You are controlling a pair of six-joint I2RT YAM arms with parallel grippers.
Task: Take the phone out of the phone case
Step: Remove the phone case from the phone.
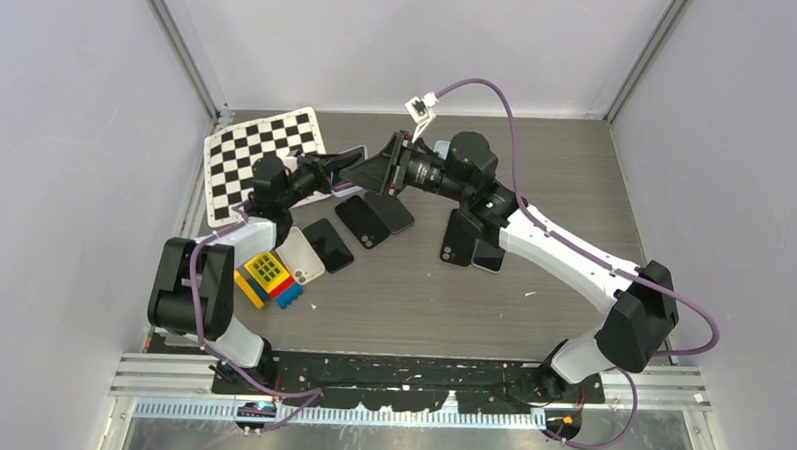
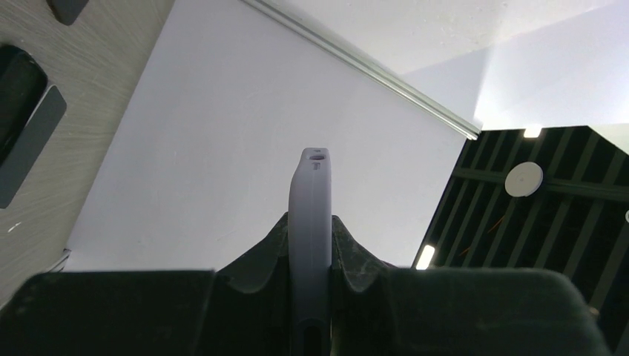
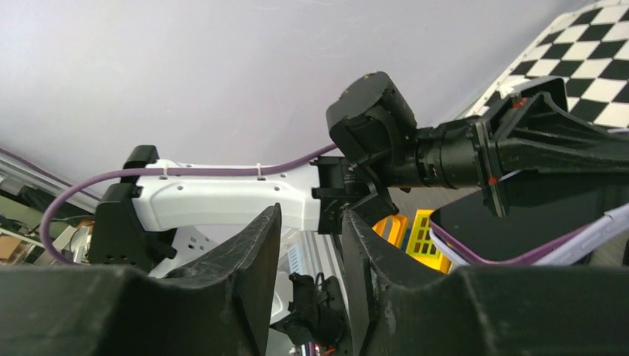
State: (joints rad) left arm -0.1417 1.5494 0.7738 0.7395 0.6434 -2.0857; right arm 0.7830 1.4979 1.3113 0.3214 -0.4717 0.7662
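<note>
Left gripper (image 2: 309, 241): clamped on the edge of the phone case (image 2: 309, 185)
Right gripper (image 3: 310, 222): fingers apart, holding nothing, near the case
Phone (image 3: 519, 219): inside the case

Two arms: the left arm (image 1: 197, 288) and the right arm (image 1: 574, 256). One checkerboard (image 1: 262, 160). Seven phones or cases lie flat on the table (image 1: 422, 306): four in the left row (image 1: 329, 245), two in the overlapping right pair (image 1: 458, 237) and one partly hidden behind the right arm. An eighth, the cased phone (image 2: 309, 222), is held up. One cluster of toy bricks (image 1: 268, 278), number unclear.
</note>
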